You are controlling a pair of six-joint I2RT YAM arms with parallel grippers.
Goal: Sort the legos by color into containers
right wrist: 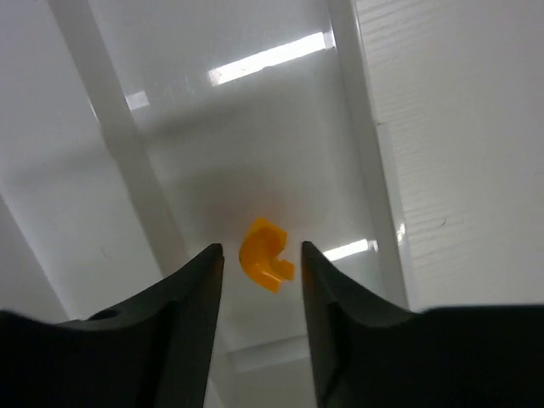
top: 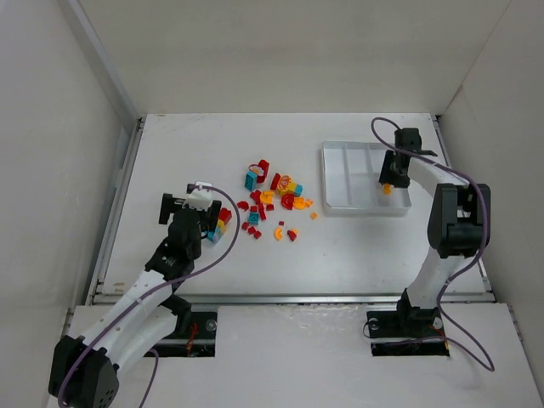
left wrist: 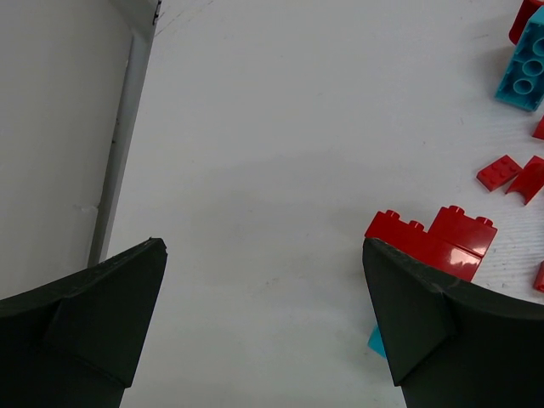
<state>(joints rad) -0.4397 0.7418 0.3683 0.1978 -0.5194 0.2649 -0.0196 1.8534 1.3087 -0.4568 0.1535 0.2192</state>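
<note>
My left arm [top: 136,302] and right arm [top: 429,272] are white tubes linked by chunky black joints. Each has a thin purple cable [top: 375,129] looping along it. My bases [top: 408,327] are black blocks. My left gripper [left wrist: 263,246] and right gripper [right wrist: 262,251] each end in two matte black wedge fingers [left wrist: 102,297] with blunt tips.

A big white table [top: 255,161] sits in the middle. A grey metal rail [top: 119,204] runs along the table's left edge. Tall white walls [top: 289,51] stand at the table's left, back and right. A flat white board [top: 289,348] lies along the table's near edge.
</note>
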